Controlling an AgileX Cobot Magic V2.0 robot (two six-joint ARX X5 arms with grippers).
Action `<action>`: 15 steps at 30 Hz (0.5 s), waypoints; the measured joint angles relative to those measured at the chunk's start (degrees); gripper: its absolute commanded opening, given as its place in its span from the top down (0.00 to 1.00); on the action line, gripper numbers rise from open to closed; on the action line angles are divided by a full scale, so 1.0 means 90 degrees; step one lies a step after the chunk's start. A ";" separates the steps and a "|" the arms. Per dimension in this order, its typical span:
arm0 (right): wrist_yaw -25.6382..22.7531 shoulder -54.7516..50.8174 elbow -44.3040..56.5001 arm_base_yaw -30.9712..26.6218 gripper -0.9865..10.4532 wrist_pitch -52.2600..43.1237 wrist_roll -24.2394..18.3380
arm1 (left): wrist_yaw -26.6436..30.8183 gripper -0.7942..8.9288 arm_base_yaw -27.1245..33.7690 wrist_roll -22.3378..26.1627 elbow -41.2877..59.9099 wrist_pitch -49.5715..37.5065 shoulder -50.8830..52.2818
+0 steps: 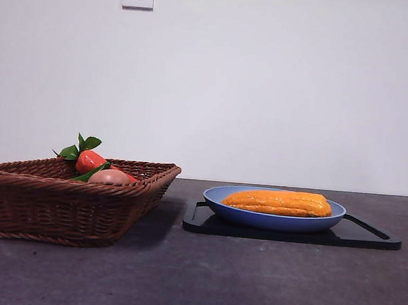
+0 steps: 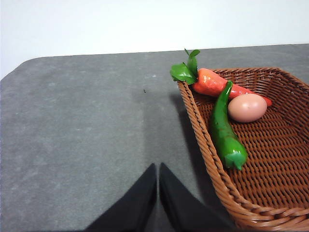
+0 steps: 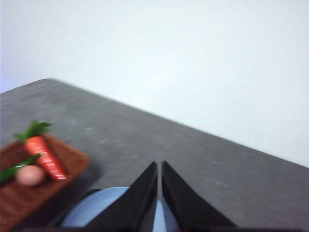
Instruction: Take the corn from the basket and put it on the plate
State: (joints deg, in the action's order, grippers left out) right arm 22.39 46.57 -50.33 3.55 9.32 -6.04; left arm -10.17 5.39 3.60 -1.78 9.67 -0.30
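**Corn on the plate, basket to one side**

The corn (image 1: 278, 201), a long glossy orange-yellow cob, lies flat on its side across the plate (image 1: 218, 199). The plate is round, shallow and light blue with a raised rim. The basket (image 1: 51, 207), dark-brown woven wicker with flared sides, stands apart from the plate, to its left in the front view.

Left tool (image 2: 158, 169) and right tool (image 3: 159, 166) both closed, seemingly empty, held aloft.
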 measured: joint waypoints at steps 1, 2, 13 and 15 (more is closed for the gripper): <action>-0.0017 -0.0289 0.0359 -0.0143 0.91 -0.0216 0.0012 | 0.0000 0.91 0.0000 0.0000 0.0000 0.0000 0.0000; -0.0034 -0.0537 0.0651 -0.0253 0.91 -0.0357 0.0019 | 0.0000 0.91 0.0000 0.0000 0.0000 0.0000 0.0000; -0.1328 -0.3320 0.3606 -0.0823 0.91 -0.1161 0.0051 | 0.0000 0.91 0.0000 -0.0005 0.0000 0.0000 0.0000; -0.1333 -0.3628 0.4007 -0.0823 0.91 -0.1151 0.0053 | 0.0000 0.91 0.0000 -0.0010 0.0000 0.0000 0.0000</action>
State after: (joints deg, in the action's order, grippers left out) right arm 10.39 13.91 -14.26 -3.86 -1.04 -5.56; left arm -10.17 5.39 3.51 -1.78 9.67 -0.30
